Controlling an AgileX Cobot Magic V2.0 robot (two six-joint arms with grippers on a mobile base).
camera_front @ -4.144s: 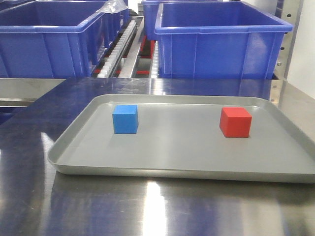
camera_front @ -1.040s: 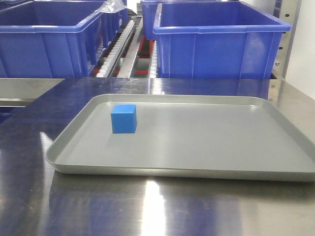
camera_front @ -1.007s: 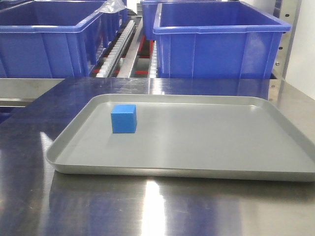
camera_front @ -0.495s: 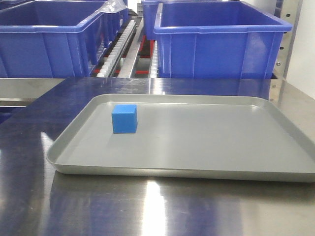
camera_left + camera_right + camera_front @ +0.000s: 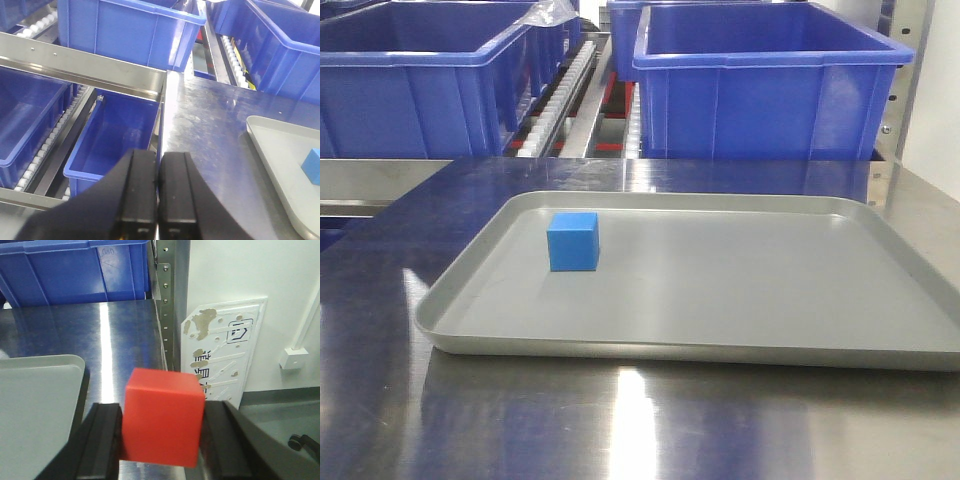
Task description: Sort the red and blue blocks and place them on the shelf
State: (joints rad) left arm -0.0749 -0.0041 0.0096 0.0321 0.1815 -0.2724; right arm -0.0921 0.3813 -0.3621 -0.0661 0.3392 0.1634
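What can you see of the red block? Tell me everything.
The red block is a plain, matte, bright red cube with no markings. The right pincer holds it in the air, with black fingers pressed on its left and right sides. Its top and near face show, and it is turned slightly askew. It hangs just right of the grey tray corner, over the steel table. Only the right wrist view shows it.
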